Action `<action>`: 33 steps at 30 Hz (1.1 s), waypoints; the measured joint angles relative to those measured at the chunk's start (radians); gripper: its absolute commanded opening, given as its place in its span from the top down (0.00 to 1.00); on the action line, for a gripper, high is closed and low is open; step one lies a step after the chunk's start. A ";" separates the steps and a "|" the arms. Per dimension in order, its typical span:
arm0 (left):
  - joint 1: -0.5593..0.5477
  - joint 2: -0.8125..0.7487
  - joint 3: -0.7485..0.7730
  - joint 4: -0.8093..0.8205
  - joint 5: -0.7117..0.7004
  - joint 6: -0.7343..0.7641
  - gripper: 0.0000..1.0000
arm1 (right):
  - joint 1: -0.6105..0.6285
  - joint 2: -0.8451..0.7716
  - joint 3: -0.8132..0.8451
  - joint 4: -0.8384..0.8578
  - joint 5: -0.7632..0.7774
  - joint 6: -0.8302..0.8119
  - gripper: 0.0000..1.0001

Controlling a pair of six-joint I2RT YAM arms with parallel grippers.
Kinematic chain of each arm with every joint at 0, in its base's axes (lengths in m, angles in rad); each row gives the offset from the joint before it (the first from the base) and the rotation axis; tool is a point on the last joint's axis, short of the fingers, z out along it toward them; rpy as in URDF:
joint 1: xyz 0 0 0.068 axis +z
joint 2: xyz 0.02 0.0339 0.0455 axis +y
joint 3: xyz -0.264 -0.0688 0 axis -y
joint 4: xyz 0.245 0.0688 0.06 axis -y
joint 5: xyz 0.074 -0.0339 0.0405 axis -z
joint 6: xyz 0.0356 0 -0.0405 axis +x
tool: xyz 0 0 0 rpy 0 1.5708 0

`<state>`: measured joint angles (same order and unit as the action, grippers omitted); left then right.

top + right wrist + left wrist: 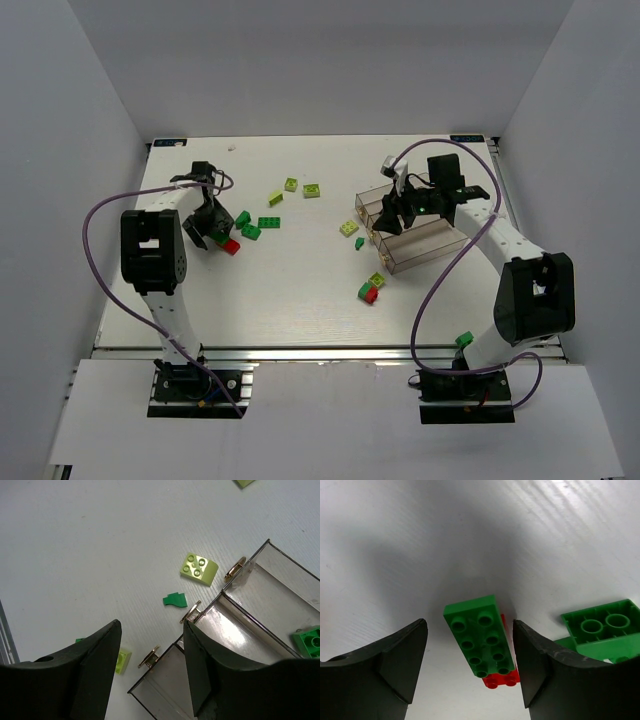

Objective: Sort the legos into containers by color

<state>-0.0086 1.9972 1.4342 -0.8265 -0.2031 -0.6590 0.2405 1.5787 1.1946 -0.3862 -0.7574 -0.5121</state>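
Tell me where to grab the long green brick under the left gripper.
Pinch the green brick by its two long side walls, coming straight down from above. It lies studs up over a red brick, and its long sides face the fingers of the open left gripper.

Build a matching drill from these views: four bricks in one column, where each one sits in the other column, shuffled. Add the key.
Bricks
1. dark green eight-stud plastic brick
2. red plastic brick
3. lime four-stud plastic brick
4. green plastic brick at the right wrist view's right edge

Places
A. inside a clear smoky plastic bin
B. partly covered by a green brick
C. on the white table, just outside the bins
D. lying over another brick, between the fingers of the open left tool

Pairs: 1-D, 2-B, 3-C, 4-A
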 measured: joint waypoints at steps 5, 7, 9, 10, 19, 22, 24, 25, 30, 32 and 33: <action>0.001 0.000 -0.016 0.025 0.000 -0.017 0.29 | 0.000 -0.003 0.000 -0.005 0.003 -0.001 0.42; 0.001 0.000 -0.016 0.040 0.000 -0.021 0.31 | 0.000 -0.006 0.000 -0.008 0.004 -0.002 0.42; 0.001 0.000 -0.016 0.053 -0.001 -0.023 0.31 | 0.000 -0.012 0.000 -0.009 0.004 -0.004 0.42; 0.001 0.000 -0.016 0.056 -0.002 -0.023 0.33 | 0.000 -0.015 0.000 -0.009 0.004 -0.004 0.42; 0.001 -0.001 -0.016 0.078 -0.030 -0.029 0.69 | 0.000 -0.021 -0.003 -0.014 0.005 -0.004 0.42; 0.001 -0.010 -0.021 0.081 -0.039 -0.029 0.87 | 0.000 -0.021 -0.010 -0.018 0.006 -0.004 0.42; 0.001 -0.027 -0.034 0.089 -0.035 -0.029 0.96 | 0.000 -0.021 -0.013 -0.025 0.006 -0.005 0.42; 0.001 -0.040 -0.039 0.090 -0.029 -0.029 0.97 | 0.000 -0.021 -0.013 -0.028 0.007 -0.004 0.42; -0.001 -0.166 -0.093 0.120 0.055 -0.029 1.00 | 0.014 -0.022 -0.013 -0.039 0.006 0.012 0.42; -0.008 -0.245 -0.121 0.142 0.106 -0.029 1.00 | 0.030 -0.022 -0.013 -0.050 -0.003 0.039 0.42; -0.014 -0.290 -0.144 0.166 0.139 -0.030 1.00 | 0.042 -0.021 -0.013 -0.054 -0.014 0.063 0.42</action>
<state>-0.0223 1.7073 1.2900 -0.6605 -0.0639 -0.6891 0.2825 1.5578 1.1816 -0.4400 -0.7712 -0.4492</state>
